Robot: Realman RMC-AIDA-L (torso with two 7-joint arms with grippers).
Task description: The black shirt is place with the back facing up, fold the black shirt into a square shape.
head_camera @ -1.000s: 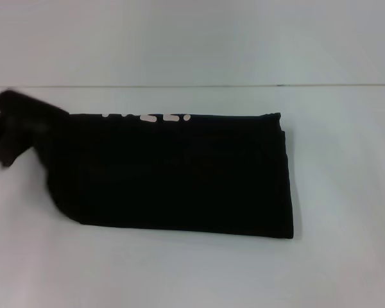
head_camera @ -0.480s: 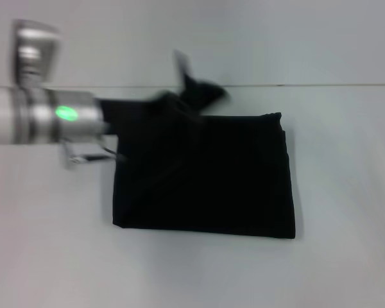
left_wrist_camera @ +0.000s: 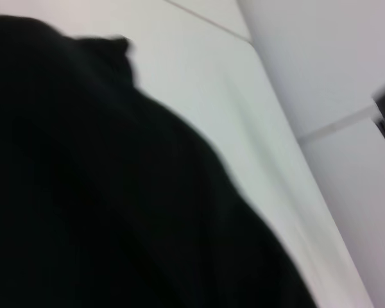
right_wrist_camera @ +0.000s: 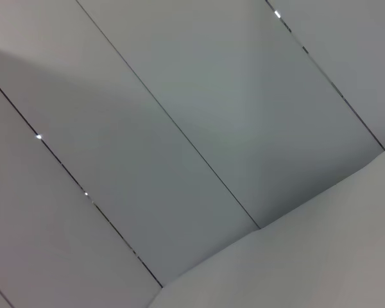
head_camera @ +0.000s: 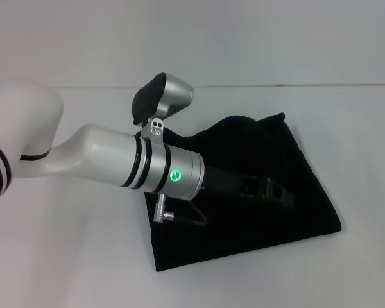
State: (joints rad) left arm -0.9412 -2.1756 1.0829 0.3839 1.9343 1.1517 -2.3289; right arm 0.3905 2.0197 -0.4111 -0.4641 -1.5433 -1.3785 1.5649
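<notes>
The black shirt [head_camera: 279, 151] lies on the white table as a folded, roughly square pad, skewed so that one corner points to the near right. No lettering shows on it. My left arm [head_camera: 115, 157] reaches in from the left and across the shirt. Its black left gripper [head_camera: 276, 191] is low over the cloth's middle, black against black. In the left wrist view the black shirt [left_wrist_camera: 83, 192] fills most of the picture, very close. My right gripper shows only at the right edge of that view.
White table [head_camera: 346, 115] surrounds the shirt on all sides, and a pale wall [head_camera: 244, 38] rises behind its far edge. The right wrist view holds only grey wall panels [right_wrist_camera: 179, 128] and a strip of table [right_wrist_camera: 321, 256].
My left arm swept from the far left across the shirt to its middle, carrying the left part over. The shirt went from a wide rectangle to a narrower, skewed square, and the white lettering vanished.
</notes>
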